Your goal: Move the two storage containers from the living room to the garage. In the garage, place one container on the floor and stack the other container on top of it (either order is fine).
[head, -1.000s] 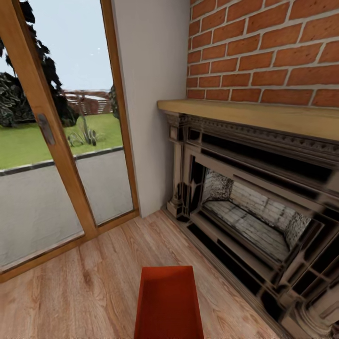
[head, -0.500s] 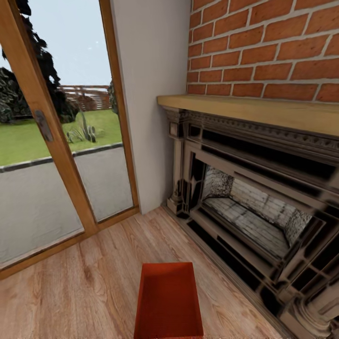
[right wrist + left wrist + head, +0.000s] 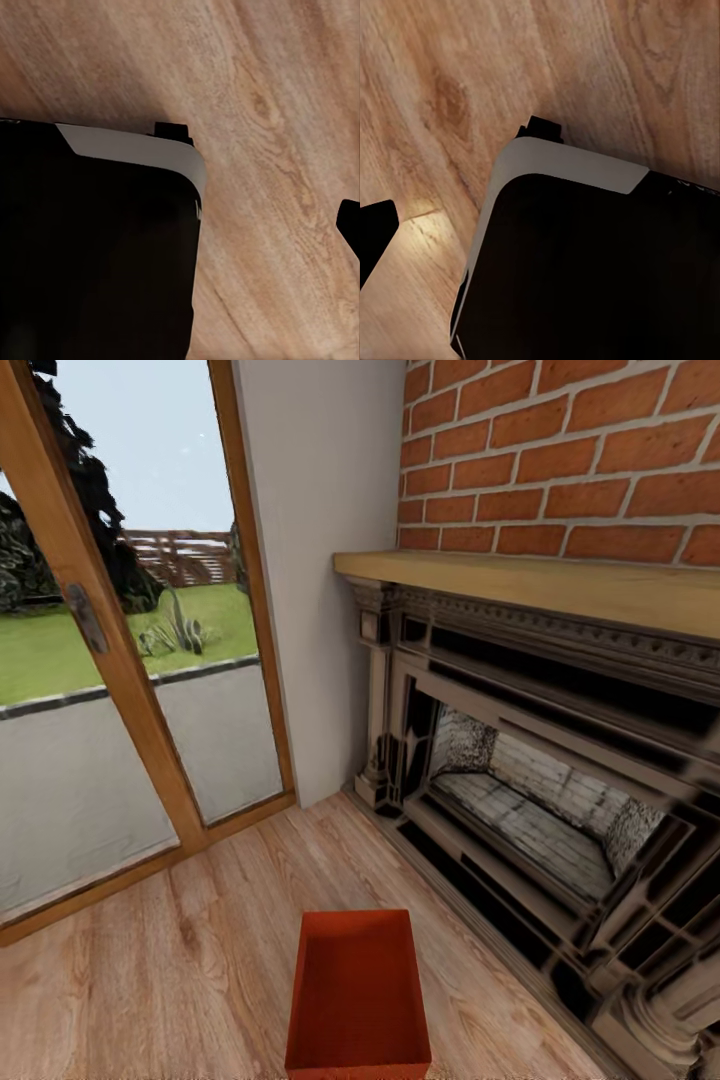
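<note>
Orange bin (image 3: 358, 990) on wood floor (image 3: 180, 960) by fireplace (image 3: 540, 810)

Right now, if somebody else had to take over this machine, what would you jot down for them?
Pincers: neither pincer's state can be judged; the wrist views look down at wood planks and the robot's dark base.
Things: one storage container sits open and empty on the wood floor, in front of the fireplace under the brick chimney, near the glass door.
Done: nothing visible yet; this container is not in the garage.
Left: pick it up, find the second one, carry both there, stack them.
</note>
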You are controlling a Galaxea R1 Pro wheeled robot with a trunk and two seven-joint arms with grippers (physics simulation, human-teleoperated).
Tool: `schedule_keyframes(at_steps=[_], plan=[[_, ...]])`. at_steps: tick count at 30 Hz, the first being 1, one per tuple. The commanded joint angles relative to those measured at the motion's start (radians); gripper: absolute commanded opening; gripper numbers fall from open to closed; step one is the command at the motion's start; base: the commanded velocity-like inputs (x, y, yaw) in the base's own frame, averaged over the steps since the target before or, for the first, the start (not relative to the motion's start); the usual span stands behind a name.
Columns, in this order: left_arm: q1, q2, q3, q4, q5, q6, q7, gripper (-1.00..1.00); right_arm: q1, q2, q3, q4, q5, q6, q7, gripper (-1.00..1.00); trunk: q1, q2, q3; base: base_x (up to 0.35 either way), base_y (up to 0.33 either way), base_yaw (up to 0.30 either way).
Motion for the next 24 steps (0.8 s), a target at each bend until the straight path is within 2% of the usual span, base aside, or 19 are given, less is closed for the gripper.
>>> schedule_keyframes(at_steps=[1, 24], plan=[[0.0, 0.0, -0.006, 0.0, 0.006, -0.001, 0.002, 1.0, -0.001, 0.001, 0.008, 0.003, -0.007, -0.005, -0.001, 1.0, 0.0, -0.001, -0.003, 0.0, 0.0, 0.0], [0.0, 0.0, -0.006, 0.0, 0.006, -0.001, 0.002, 1.0, -0.001, 0.004, 0.008, 0.003, -0.006, -0.005, 0.0, 1.0, 0.0, -0.001, -0.04, 0.0, 0.0, 0.0]])
